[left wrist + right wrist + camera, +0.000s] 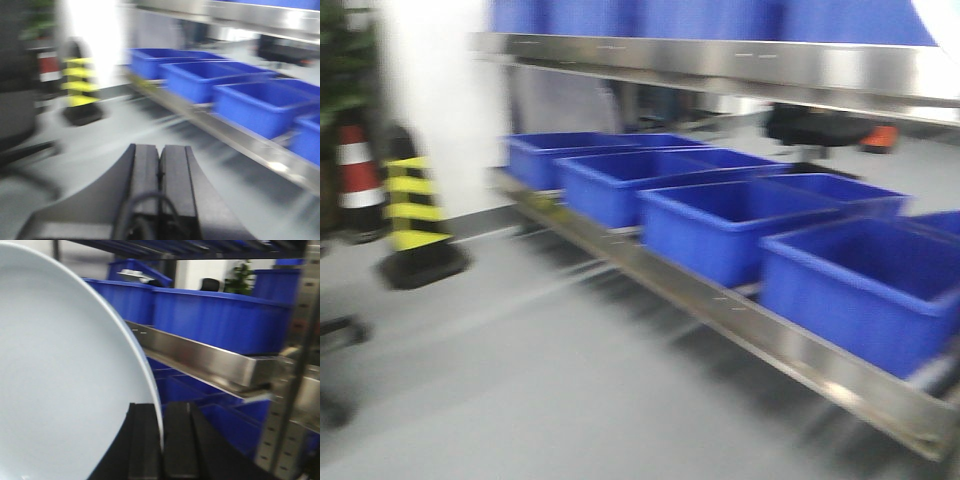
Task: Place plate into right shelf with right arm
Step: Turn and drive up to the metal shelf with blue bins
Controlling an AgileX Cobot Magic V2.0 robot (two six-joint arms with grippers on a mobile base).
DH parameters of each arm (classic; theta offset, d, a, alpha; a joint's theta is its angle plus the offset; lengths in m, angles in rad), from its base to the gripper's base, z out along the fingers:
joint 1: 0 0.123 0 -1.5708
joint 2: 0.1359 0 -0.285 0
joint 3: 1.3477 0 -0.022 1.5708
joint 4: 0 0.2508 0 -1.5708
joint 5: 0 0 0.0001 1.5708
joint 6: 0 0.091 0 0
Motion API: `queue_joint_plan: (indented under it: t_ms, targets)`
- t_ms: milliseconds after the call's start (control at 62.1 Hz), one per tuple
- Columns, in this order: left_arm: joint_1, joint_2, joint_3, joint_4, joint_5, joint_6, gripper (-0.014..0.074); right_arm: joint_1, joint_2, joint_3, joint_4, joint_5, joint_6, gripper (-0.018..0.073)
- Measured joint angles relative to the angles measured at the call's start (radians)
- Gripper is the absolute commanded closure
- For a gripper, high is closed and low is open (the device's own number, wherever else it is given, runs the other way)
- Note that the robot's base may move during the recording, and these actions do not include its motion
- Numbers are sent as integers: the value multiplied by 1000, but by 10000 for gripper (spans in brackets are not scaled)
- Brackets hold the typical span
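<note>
Right gripper (pixel 161 412): clamped on rim of plate (pixel 65 380). Plate shows its broad face and fills left of wrist view.
Plate not yet in right shelf (pixel 200 357); steel front lip runs behind plate edge.
Left gripper (pixel 160 155): pinched together, empty.
Advice: level plate, carry it over lip, keep clear of perforated post (pixel 280 410) and blue bins (pixel 220 320), release only once plate is supported.
</note>
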Motion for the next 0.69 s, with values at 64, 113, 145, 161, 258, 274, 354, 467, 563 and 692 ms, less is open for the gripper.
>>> queue_joint_plan:
  t_ms: [64,113,145,161,258,274,354,467,563,692]
  targets:
    - [0,0,0,0,0,0,724,0,0,0,0,0,0,503]
    - [0,0,0,0,0,0,724,0,0,0,0,0,0,503]
    - [0,0,0,0,0,0,724,0,0,0,0,0,0,503]
    - [0,0,0,0,0,0,724,0,0,0,0,0,0,503]
    - [0,0,0,0,0,0,724,0,0,0,0,0,0,503]
    - [0,0,0,0,0,0,724,0,0,0,0,0,0,503]
    - [0,0,0,0,0,0,724,0,0,0,0,0,0,503]
    - [0,0,0,0,0,0,724,0,0,0,0,0,0,503]
    - [0,0,0,0,0,0,724,0,0,0,0,0,0,503]
    - [0,0,0,0,0,0,724,0,0,0,0,0,0,503]
